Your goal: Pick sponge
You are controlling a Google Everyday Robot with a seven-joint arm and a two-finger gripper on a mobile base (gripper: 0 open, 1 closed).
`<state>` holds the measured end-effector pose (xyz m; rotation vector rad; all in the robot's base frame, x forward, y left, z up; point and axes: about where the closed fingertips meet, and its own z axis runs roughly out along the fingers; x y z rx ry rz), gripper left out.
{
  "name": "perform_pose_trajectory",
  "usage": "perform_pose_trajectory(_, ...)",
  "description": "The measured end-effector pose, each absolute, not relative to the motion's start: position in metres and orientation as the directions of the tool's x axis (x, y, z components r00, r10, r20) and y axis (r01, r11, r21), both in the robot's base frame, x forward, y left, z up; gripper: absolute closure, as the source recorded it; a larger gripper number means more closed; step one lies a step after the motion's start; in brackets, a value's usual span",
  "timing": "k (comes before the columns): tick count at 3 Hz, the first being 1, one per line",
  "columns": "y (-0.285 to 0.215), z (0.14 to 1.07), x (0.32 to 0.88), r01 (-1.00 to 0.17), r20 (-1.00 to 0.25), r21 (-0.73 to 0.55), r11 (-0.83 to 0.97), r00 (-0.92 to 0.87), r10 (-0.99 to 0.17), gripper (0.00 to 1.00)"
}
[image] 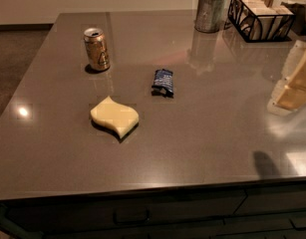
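Observation:
The sponge (114, 115) is a pale yellow flat pad with wavy edges and a dark underside. It lies flat on the grey-brown countertop (192, 133), left of centre and toward the front. My gripper (295, 81) shows as cream blocky parts at the right edge of the view, above the counter and far to the right of the sponge. It holds nothing that I can see.
A gold drink can (96, 49) stands upright behind the sponge to the left. A small dark blue snack wrapper (163, 81) lies behind it to the right. A metal cup (210, 11) and a black wire basket (259, 15) stand at the back right. The counter's front edge runs below the sponge.

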<state>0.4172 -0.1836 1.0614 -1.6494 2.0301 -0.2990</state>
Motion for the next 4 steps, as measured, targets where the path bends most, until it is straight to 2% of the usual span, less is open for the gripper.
perform_pose_trajectory(2, -0.168, 1.060, 0.423, -0.849, -0.264, -0.468, 0.246, -0.131, -0.956, 0.00)
perform_pose_trajectory(4, -0.107, 1.016, 0.462, -0.890, -0.312, -0.354, 0.289, -0.179, -0.933, 0.00)
